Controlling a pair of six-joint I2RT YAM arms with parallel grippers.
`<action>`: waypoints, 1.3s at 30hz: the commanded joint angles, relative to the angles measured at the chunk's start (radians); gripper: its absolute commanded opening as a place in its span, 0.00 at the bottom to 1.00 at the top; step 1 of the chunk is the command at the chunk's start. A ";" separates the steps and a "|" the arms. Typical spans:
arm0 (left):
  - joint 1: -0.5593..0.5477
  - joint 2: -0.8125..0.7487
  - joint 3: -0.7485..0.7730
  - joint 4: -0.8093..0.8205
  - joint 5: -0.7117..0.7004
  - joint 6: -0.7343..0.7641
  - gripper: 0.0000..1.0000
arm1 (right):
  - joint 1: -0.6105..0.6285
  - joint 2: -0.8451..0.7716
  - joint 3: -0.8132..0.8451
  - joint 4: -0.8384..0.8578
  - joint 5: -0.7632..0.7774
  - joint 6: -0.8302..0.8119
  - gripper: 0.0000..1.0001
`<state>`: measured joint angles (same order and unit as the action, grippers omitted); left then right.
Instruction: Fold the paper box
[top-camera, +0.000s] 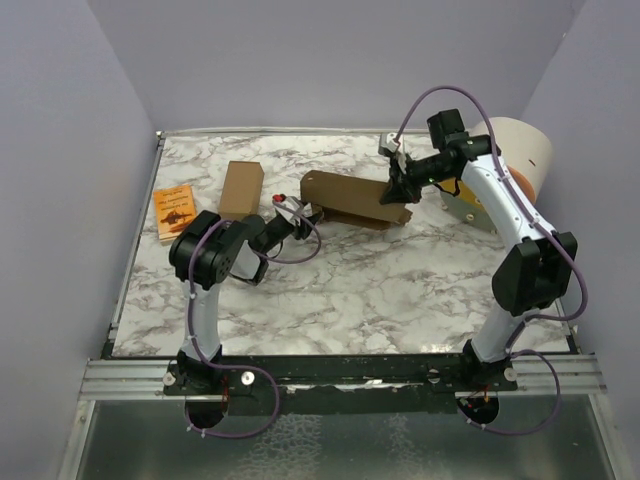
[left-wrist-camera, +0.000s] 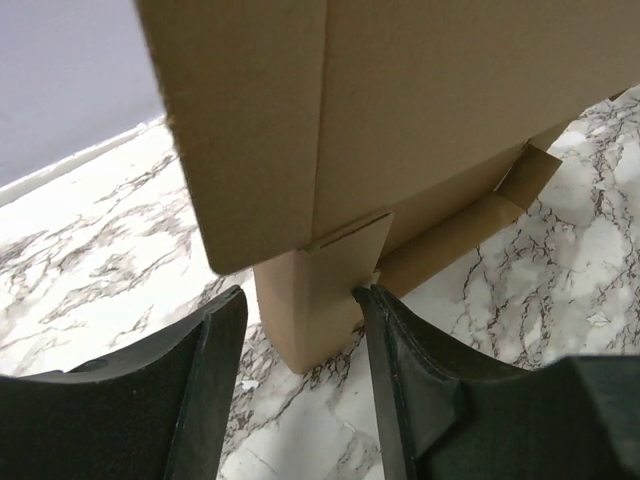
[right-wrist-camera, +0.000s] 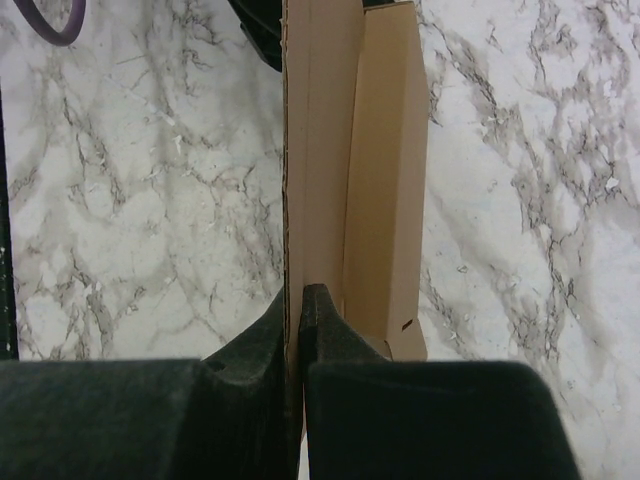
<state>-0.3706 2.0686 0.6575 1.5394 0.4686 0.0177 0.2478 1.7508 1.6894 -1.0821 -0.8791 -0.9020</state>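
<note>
- Looking down from above, you find the paper box (top-camera: 345, 198) in the upper middle of the frame. It rests on the marble table (top-camera: 400, 290) between your two arms, partly folded rather than flat.
- Your right gripper (right-wrist-camera: 302, 300) is clamped on the box's right-hand end. In the right wrist view both fingers (right-wrist-camera: 250, 350) press together on a thin cardboard edge that runs straight up the frame. A lighter strip of the box lies just to the right of that edge.
- Your left gripper (left-wrist-camera: 303, 295) sits at the box's left end with its jaws apart, straddling a small upright flap. The finger on the right of the left wrist view touches the flap's edge. The finger on the left sits just beside the flap with a thin gap, so nothing is pinched there.
- In that same view a broad brown panel fills the upper part of the frame and leans over the flap. A narrow folded strip runs off toward the right edge, down to the marble.
- Left of the paper box in the overhead view, and apart from it, lies a narrower cardboard box (top-camera: 241, 188).
- Further left — close to the table's left edge — an orange booklet (top-camera: 175, 212) lies just beside that narrower box.
- At the upper right of the overhead view, behind your right arm, there is a pale roll (top-camera: 522, 150).
</note>
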 joint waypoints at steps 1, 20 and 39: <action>-0.003 0.021 0.040 0.243 0.052 0.005 0.51 | 0.005 0.059 0.021 -0.060 0.032 0.043 0.01; 0.001 0.051 0.114 0.243 0.043 -0.006 0.40 | 0.005 0.133 0.139 -0.089 0.007 0.123 0.01; -0.001 -0.188 -0.056 0.243 0.030 -0.016 0.34 | 0.005 0.150 0.296 -0.239 -0.183 0.213 0.01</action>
<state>-0.3595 1.9461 0.6289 1.5387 0.4763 0.0124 0.2466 1.8969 1.9625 -1.2877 -0.9730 -0.7250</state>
